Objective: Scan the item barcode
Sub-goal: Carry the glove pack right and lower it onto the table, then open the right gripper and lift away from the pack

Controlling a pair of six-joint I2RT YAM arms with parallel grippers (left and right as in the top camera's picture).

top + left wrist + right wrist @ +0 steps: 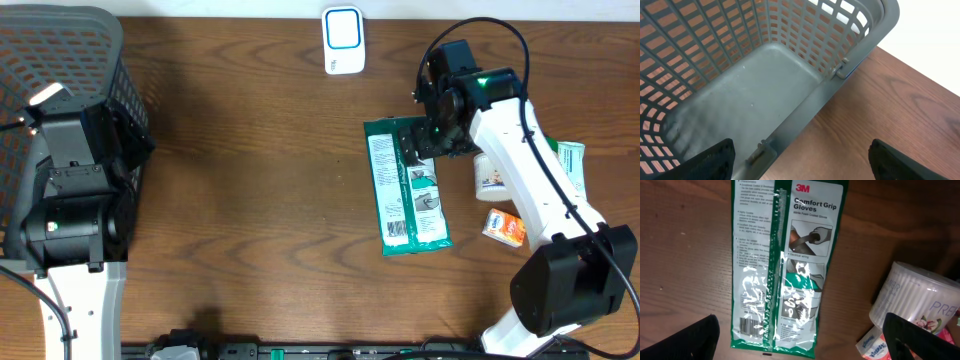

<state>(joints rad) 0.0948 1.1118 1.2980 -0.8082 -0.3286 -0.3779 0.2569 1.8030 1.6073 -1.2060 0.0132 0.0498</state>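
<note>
A green and white glove package point(408, 186) lies flat on the wooden table, label side up. Its barcode point(747, 324) shows near the bottom left corner in the right wrist view. My right gripper point(432, 135) hovers over the package's far end, open; the package point(782, 265) lies below the wide-apart fingers point(695, 340), untouched. A white scanner with a blue frame point(342, 40) stands at the table's back edge. My left gripper point(802, 162) is open and empty above the rim of the grey basket point(850, 60).
The grey mesh basket point(60, 60) fills the far left. Right of the package sit a round cotton-swab tub point(490, 176), an orange tissue pack point(504, 228) and a green and white item point(571, 160).
</note>
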